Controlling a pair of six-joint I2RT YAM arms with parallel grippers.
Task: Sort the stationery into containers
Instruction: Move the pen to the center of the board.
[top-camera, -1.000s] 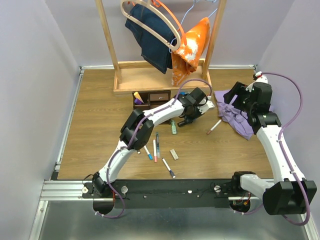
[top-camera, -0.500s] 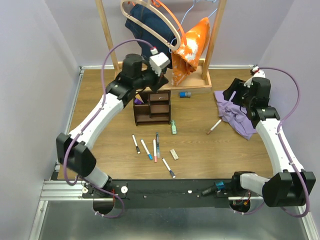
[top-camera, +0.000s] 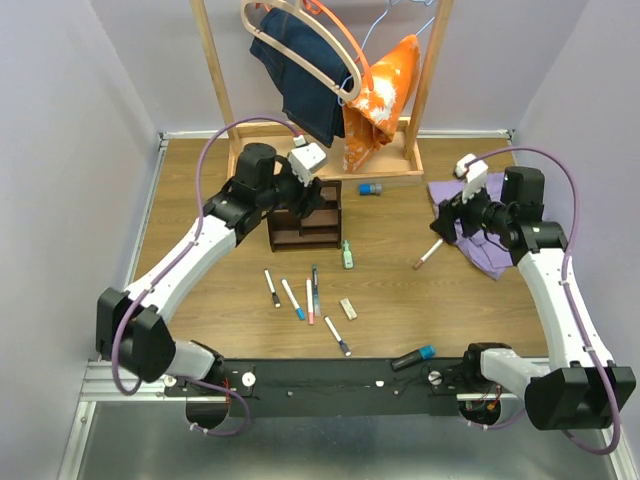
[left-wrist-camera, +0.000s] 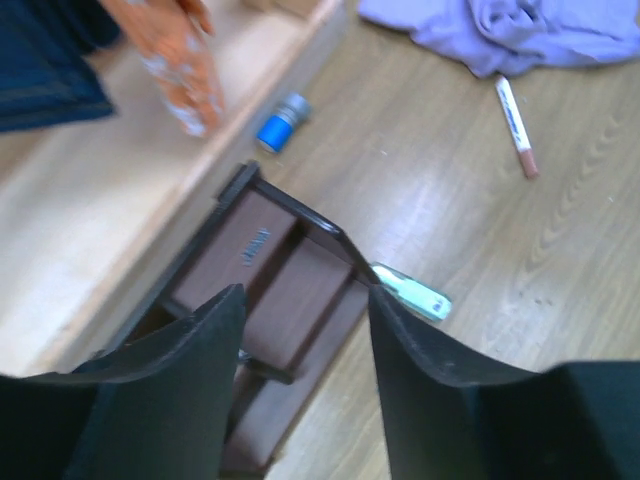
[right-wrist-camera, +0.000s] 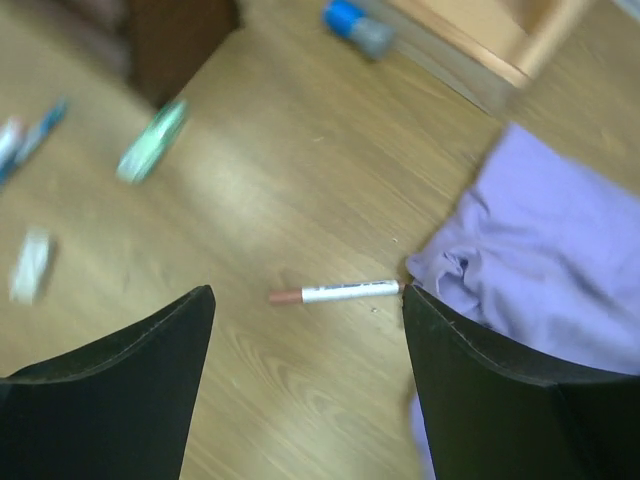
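Nearest the arm bases, a black-tipped pen (top-camera: 337, 336) lay on the worktop (top-camera: 450, 310), with the eraser (top-camera: 347, 308) just at its 1 o'clock. From the eraser's 9 o'clock, four more pens (top-camera: 292, 298) lay in a loose row. Farther on, the green highlighter (top-camera: 347, 254) lay just beside the organizer (top-camera: 318, 222), at its 5 o'clock. At the highlighter's 3 o'clock, well apart, lay the pink-tipped pen (right-wrist-camera: 335, 291), its white end reaching the edge of the purple cloth (right-wrist-camera: 560, 260). The right fingers (right-wrist-camera: 120, 390) hung above this pen, spread wide and gripping nothing. The left fingers (left-wrist-camera: 190, 390) were over the organizer, also spread and empty, with its open compartments showing between them. The blue-capped item (top-camera: 371, 188) lay at the organizer's 2 o'clock, close to the base of the rack (top-camera: 213, 70), which stood farthest back.
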